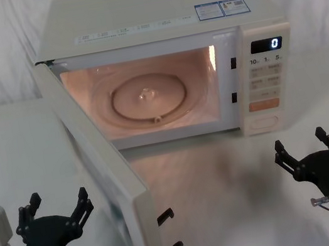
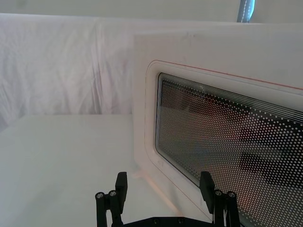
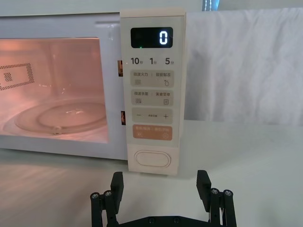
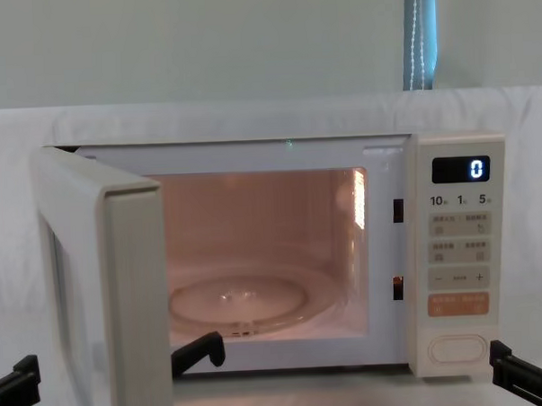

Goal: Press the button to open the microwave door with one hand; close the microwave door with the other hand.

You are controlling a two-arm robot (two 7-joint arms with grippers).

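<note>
Microwave (image 1: 160,28) first: sitting upper centre of the head view, cavity lit pink, glass turntable (image 1: 147,97) inside, display reading 0. Microwave door (image 1: 106,171) already swung wide, hinged on the frame's left and running down toward bottom centre, latch hooks showing on its free edge. So opening looks done, closing is the step in hand.

Left gripper (image 1: 55,209) at the lower left of the head view, fingers spread apart, holding nothing, just outside the door's outer face; window fills the right half of its wrist view. Right gripper (image 1: 303,149) at lower right, fingers also spread and empty, parked in front of the key panel, a little short of the button (image 3: 152,159).

To close it well: probably best to lay the left fingers flat on the outer face near the free edge, far from the hinge, then sweep along the door's arc instead of shoving straight ahead. Worth pushing until the hooks catch. Right gripper better kept off the panel.
</note>
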